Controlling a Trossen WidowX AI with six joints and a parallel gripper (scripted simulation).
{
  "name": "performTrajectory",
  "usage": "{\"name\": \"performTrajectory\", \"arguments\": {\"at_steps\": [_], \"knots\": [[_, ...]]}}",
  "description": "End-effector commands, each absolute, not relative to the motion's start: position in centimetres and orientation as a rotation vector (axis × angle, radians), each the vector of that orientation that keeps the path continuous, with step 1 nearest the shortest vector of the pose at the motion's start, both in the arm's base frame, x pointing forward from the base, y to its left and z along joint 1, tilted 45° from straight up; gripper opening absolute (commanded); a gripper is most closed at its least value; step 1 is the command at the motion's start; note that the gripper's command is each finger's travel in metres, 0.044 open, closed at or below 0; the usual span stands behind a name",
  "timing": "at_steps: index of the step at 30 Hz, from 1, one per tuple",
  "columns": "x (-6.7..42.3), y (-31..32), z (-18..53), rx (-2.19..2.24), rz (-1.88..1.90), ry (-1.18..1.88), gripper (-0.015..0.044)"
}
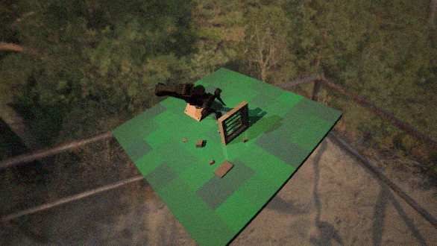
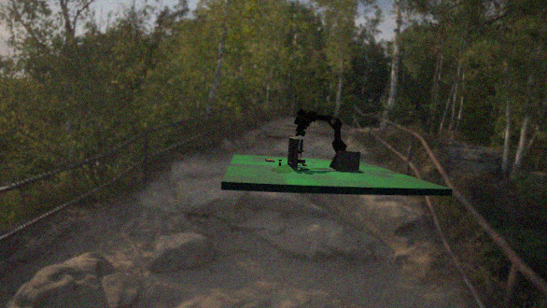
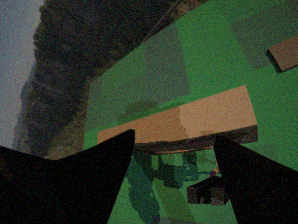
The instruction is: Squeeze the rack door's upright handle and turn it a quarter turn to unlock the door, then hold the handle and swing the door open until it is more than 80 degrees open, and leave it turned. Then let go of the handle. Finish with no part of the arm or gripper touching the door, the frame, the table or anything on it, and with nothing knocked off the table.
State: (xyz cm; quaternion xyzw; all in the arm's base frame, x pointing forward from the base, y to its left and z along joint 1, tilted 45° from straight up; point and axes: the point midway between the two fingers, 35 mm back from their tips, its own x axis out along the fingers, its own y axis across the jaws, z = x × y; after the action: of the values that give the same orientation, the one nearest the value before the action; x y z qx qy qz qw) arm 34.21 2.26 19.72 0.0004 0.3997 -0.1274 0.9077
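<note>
The brown rack frame (image 1: pixel 224 131) (image 2: pixel 293 151) (image 3: pixel 215 116) stands upright on the green table. The barred door (image 1: pixel 238 127) shows inside the frame in the top view and looks in line with it. My gripper (image 1: pixel 223 102) (image 2: pixel 300 134) (image 3: pixel 174 139) is open and points down, close above the frame's top bar on the arm's side. In the wrist view the top bar runs across behind both fingertips. Nothing shows held between them. The handle is too small and dark to make out, so its turn cannot be told.
The green table (image 1: pixel 276 149) (image 2: pixel 387 184) also carries the arm's base (image 1: pixel 194 112) (image 2: pixel 346 161), a flat brown plate (image 1: pixel 224 169) (image 3: pixel 286 54), a brown block (image 1: pixel 200 143) and small pieces (image 1: pixel 211 162) nearby. A brown and dark shape (image 3: pixel 217 195) lies below the fingers in the wrist view.
</note>
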Motion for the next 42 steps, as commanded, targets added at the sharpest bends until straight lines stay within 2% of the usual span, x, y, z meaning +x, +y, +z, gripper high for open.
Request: {"name": "performTrajectory", "arguments": {"at_steps": [1, 27, 42], "knots": [[33.8, 2.4, 18.5, -0.047, -0.325, 0.927, 0.0288], [30.9, 3.0, 17.6, -0.614, -0.663, 1.311, 0.0288], [31.1, 1.9, 16.6, -0.602, -0.674, 1.348, 0.0288]]}}
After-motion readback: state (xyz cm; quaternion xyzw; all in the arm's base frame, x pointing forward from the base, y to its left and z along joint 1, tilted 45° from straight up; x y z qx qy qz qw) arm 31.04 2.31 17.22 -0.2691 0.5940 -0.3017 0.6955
